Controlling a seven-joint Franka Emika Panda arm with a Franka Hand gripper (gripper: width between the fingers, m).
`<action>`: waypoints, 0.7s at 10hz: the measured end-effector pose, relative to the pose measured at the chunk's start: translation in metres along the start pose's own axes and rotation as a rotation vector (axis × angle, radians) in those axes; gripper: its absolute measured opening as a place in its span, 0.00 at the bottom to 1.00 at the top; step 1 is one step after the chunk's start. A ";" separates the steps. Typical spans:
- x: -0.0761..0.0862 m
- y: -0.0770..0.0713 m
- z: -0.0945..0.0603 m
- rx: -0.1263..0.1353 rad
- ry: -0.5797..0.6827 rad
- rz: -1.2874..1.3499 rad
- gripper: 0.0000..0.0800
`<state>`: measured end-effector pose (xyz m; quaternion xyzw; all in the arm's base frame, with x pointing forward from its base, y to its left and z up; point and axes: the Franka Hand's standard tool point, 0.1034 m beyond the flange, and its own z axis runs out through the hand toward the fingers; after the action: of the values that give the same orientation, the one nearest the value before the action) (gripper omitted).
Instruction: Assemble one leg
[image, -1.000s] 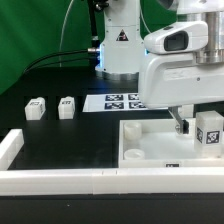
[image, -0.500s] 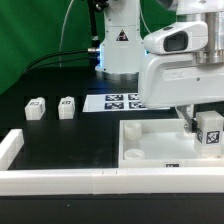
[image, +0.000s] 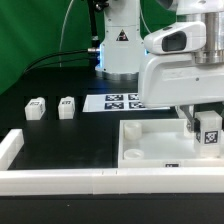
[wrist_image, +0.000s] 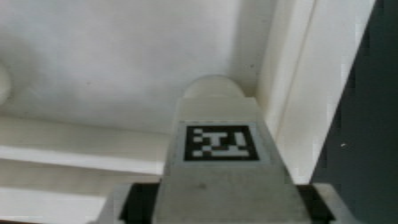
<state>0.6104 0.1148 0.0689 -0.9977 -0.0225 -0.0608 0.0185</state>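
My gripper (image: 203, 128) is shut on a leg (image: 210, 130), a small white block with a black-and-white tag, and holds it at the near right corner of the large white tray (image: 150, 150). In the wrist view the leg (wrist_image: 222, 150) points down into the tray's corner (wrist_image: 267, 95), with my dark fingers (wrist_image: 143, 200) against both its sides. Two more legs (image: 36, 107) (image: 67, 106) lie on the black table at the exterior view's left.
The marker board (image: 122, 101) lies behind the tray, in front of the arm's base (image: 118, 50). A white rail (image: 60, 180) runs along the table's front, with a short end piece (image: 10, 146) at the left.
The gripper has closed on the leg; nothing else moved.
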 end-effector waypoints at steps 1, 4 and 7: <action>0.001 0.002 0.000 0.013 0.015 0.151 0.36; 0.002 0.004 0.000 0.016 0.021 0.404 0.37; 0.000 0.022 0.000 -0.013 0.022 0.662 0.37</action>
<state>0.6113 0.0932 0.0677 -0.9503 0.3034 -0.0625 0.0312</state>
